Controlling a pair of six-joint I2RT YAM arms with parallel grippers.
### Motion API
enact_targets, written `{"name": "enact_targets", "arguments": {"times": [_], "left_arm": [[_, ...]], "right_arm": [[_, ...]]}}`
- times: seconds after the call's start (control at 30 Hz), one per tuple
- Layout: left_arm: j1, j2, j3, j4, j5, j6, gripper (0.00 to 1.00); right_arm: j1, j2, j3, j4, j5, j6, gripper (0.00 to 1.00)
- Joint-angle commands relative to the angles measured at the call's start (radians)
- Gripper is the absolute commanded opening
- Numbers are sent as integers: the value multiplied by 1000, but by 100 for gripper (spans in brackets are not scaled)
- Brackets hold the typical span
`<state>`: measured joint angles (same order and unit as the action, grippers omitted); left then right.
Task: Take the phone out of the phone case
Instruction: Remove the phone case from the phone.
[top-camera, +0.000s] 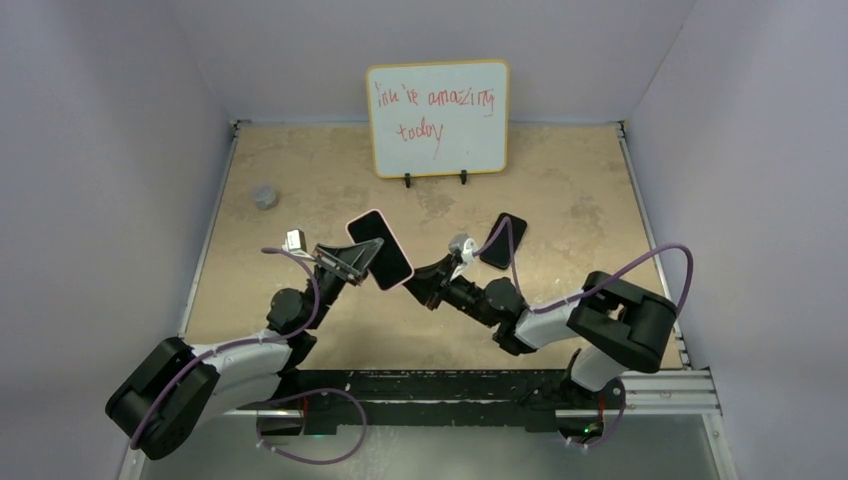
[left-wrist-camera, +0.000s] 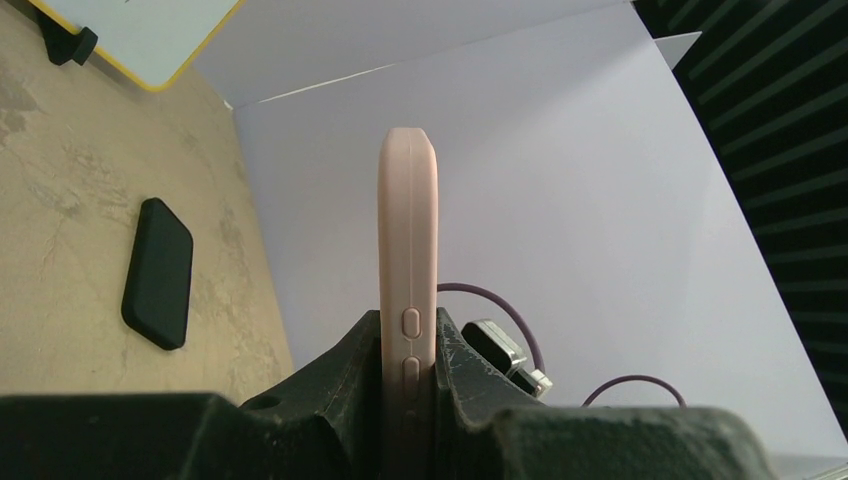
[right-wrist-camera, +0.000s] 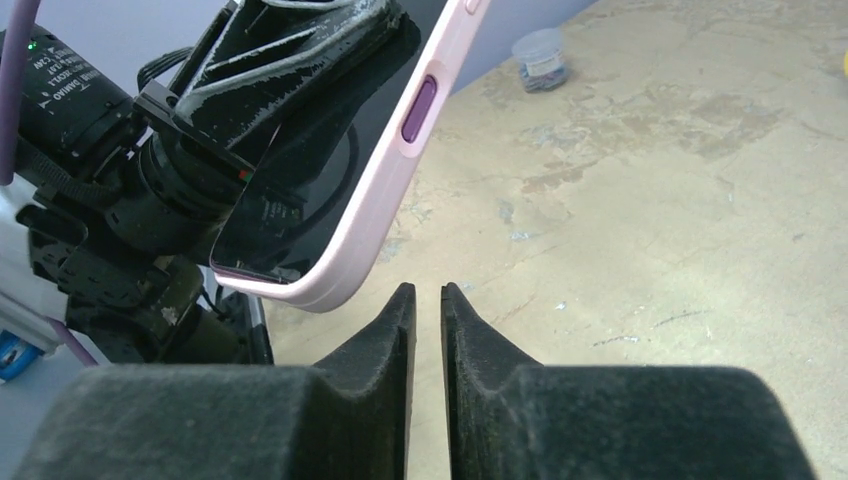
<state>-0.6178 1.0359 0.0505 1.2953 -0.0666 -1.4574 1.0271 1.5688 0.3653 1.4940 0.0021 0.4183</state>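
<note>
A pink phone case (top-camera: 380, 250) with a dark glossy face inside its rim is held in the air, tilted, over the middle of the table. My left gripper (top-camera: 355, 262) is shut on the middle of its left side. In the left wrist view the case (left-wrist-camera: 408, 250) stands edge-on between the jaws of the left gripper (left-wrist-camera: 408, 330), side buttons showing. My right gripper (top-camera: 420, 282) is just right of the case's lower corner. In the right wrist view the right gripper (right-wrist-camera: 427, 292) is empty, its jaws a narrow slit apart, just below and right of the case's corner (right-wrist-camera: 330, 285) without touching it.
A flat black slab (top-camera: 502, 240) lies on the table behind my right wrist and also shows in the left wrist view (left-wrist-camera: 158, 272). A whiteboard (top-camera: 437, 118) stands at the back. A small grey container (top-camera: 264, 195) sits at the far left. White walls enclose the table.
</note>
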Motion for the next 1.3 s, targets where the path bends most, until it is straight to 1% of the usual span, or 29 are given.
{"name": "enact_targets", "arguments": {"times": [0.0,0.07,0.17,0.33,0.57,0.77,1.0,1.17,1.27], "left_arm": [[-2,-14,43,100,18,-3,0],[0,-14,45,101,23,0,0],[1,-10,49,101,34,2,0],[16,2,63,102,81,10,0],[40,30,80,115,157,3,0],[46,59,95,150,200,-15,0],[53,84,115,168,239,-21,0],[61,123,132,185,274,-31,0],[65,154,149,216,302,-46,0]], "right_arm": [[1,-41,-23,61,1,-8,22],[1,-53,-40,57,-29,11,31],[0,-78,-76,79,-47,36,40],[-8,-155,-108,35,-101,67,49],[-96,-268,-115,6,-280,166,57],[-124,-309,-110,-63,-301,181,60],[-187,-289,-116,-42,-339,233,60],[-198,-278,-88,-48,-399,239,57],[-206,-265,-78,-37,-425,252,51]]}}
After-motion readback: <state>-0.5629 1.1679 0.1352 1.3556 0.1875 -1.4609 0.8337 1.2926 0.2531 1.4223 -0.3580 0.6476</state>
